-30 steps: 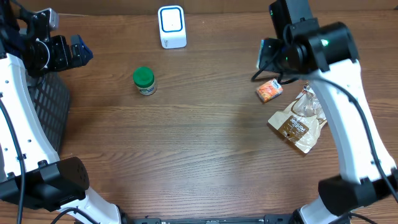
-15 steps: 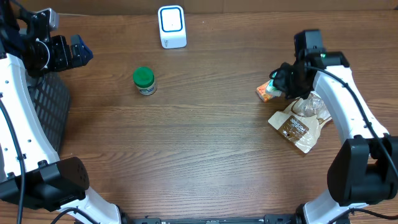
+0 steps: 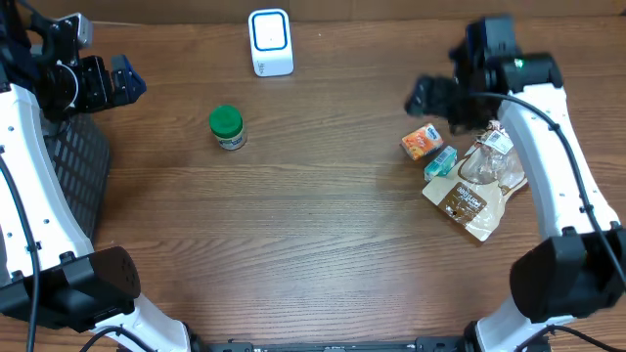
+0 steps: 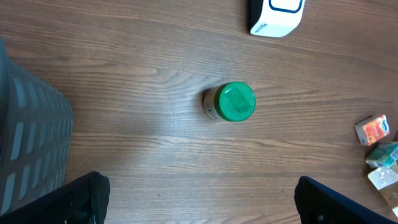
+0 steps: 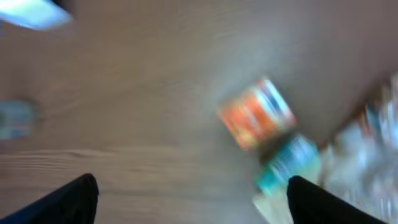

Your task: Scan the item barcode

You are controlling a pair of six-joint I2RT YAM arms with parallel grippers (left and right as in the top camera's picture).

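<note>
My right pincer [image 5: 191, 186] hung above the right side of the wooden table [image 3: 323, 254], its 2 fingers spread wide with nothing between them. The wrist view was badly blurred, but bare wood showed in the gap. The teal packet [image 3: 440, 162] lay flat on the table below and a little to the right of that pincer, just beside the orange packet [image 3: 423, 143] and against the edge of the brown pouch [image 3: 471, 198]; I could not tell whether it touched either one. The white barcode scanner [image 3: 270, 41] stood near the far edge of the table, well apart from these 3 things. My left pincer [image 4: 202, 182] was also wide and empty, held high by the dark mesh basket [image 3: 80, 161]. A green-lidded jar [image 3: 226, 127] stood upright between the scanner and the basket.
</note>
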